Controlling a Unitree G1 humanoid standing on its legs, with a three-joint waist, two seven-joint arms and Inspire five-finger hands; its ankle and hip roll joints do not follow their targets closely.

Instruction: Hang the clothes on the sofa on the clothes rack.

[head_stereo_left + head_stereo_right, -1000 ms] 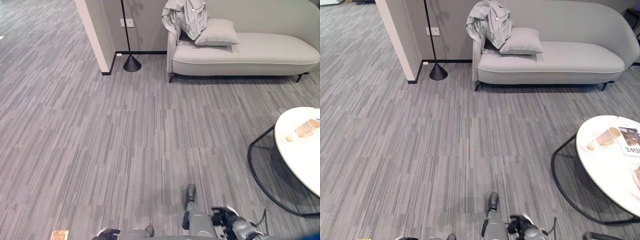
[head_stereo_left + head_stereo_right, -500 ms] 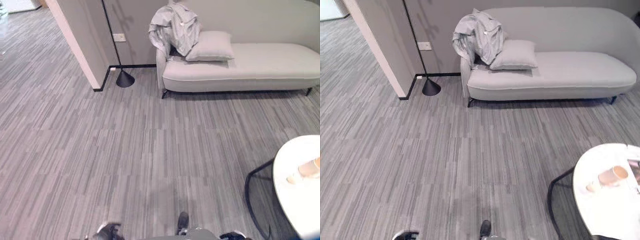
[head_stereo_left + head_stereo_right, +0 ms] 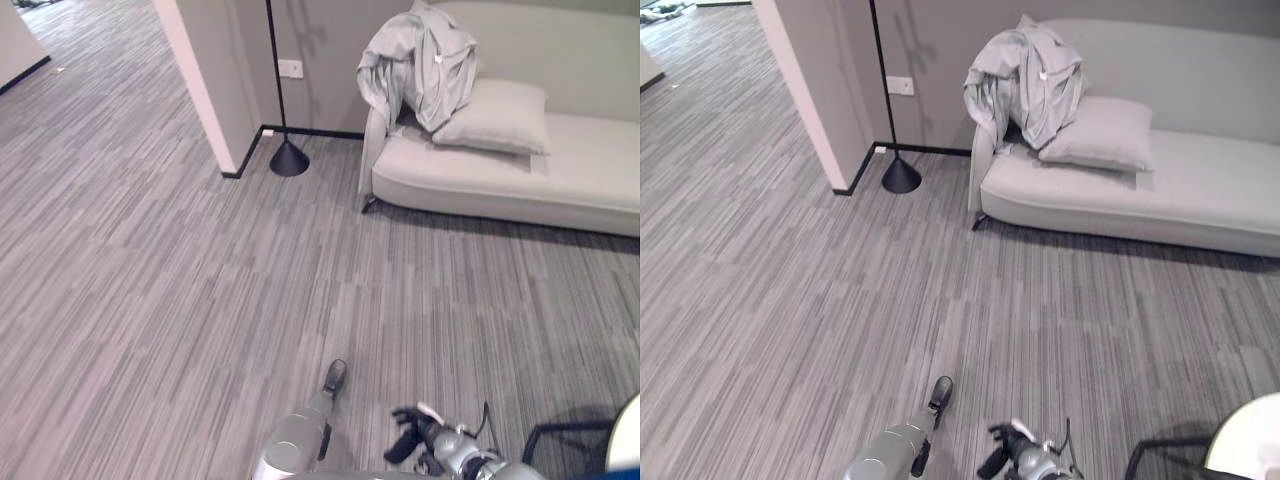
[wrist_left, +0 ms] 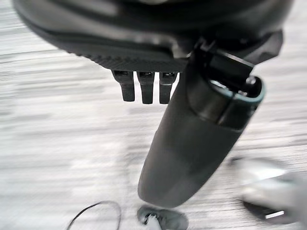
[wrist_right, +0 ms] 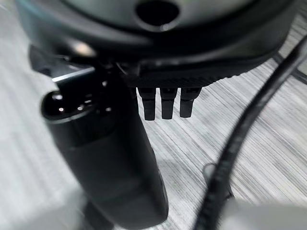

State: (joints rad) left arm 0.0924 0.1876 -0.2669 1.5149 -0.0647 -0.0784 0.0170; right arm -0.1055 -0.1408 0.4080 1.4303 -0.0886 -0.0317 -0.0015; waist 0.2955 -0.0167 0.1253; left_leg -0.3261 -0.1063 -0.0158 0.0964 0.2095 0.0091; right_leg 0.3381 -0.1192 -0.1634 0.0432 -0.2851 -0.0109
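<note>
1. Grey striped carpet (image 3: 180,260) runs from us up to a pale sofa (image 3: 520,175) against the far wall, with a dark pole (image 3: 288,158) standing beside a wall corner (image 3: 215,100) to the sofa's left.
2. We see the clothes (image 3: 420,65), a light grey garment, draped over the sofa's left arm and backrest, hanging down on the near side and touching the cushion (image 3: 495,118) next to it.
3. Our right hand (image 3: 412,432) hangs low near our body, well apart from the garment; in its wrist view the fingers (image 5: 162,103) point straight down at the carpet, relaxed and holding nothing.
4. Our left hand (image 4: 148,57) shows in its wrist view the same way: fingers (image 4: 146,88) straight, thumb out, nothing in it, floor beneath.
5. From both hands the garment lies far ahead and a little to the right, and higher than they hang.
6. We judge the right hand marginally nearer, since the sofa sits right of centre.
7. Its folds hang mostly vertical from the backrest, so we expect a reach in from the front and a lift upward, once we have walked close.
8. We cannot make out a clothes rack from where we stand.
</note>
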